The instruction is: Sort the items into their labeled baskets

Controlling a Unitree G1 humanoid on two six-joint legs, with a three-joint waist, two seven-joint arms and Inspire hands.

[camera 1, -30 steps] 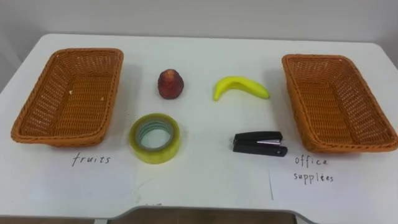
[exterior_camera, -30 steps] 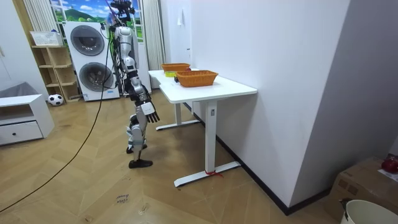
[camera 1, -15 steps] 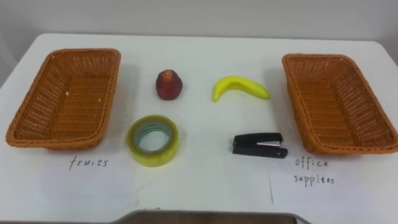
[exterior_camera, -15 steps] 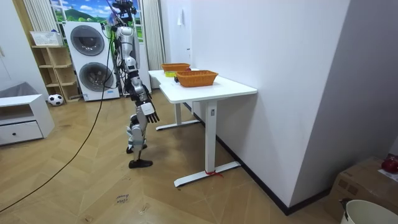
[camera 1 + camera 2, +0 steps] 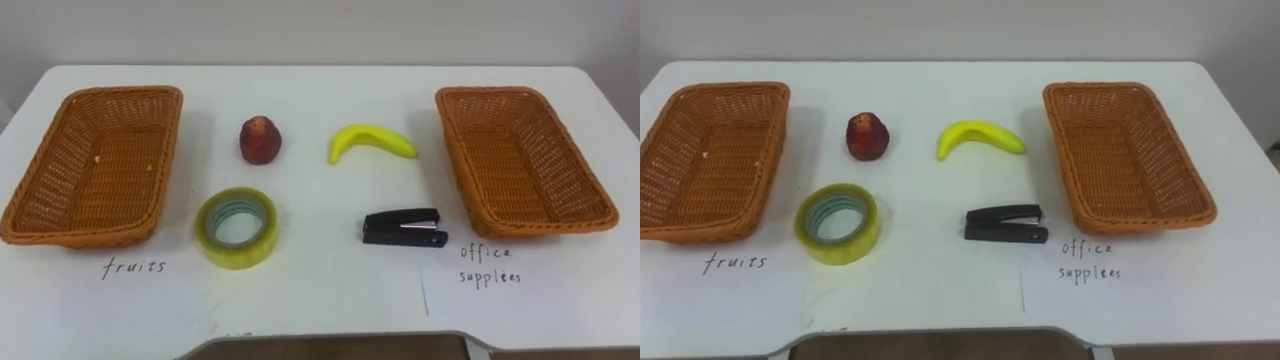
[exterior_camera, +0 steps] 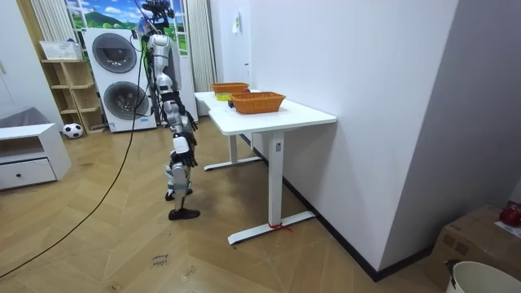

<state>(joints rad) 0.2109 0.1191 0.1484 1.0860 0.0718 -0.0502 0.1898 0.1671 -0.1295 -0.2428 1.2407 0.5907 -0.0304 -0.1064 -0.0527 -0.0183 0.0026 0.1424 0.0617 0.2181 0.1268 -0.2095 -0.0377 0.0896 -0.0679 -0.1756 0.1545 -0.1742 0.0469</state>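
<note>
Nothing sorted yet: left basket (image 5: 172,150) and right basket (image 5: 457,160) empty; apple (image 5: 260,140), banana (image 5: 372,141) far, tape (image 5: 237,253), stapler (image 5: 402,227) near, between them. Right hand (image 6: 181,144) low beside the robot, fingers unclear

We see orange-brown woven wicker on both the left basket (image 5: 120,92) and the right basket (image 5: 490,93), set on a white table (image 5: 320,290). The apple (image 5: 259,140) is dark red and the banana (image 5: 372,142) yellow. The tape roll (image 5: 236,227) is translucent yellow-green with a teal core, and the stapler (image 5: 402,227) is black with a silver strip. The left label (image 5: 134,267) and right label (image 5: 490,266) carry dark handwriting.
</note>
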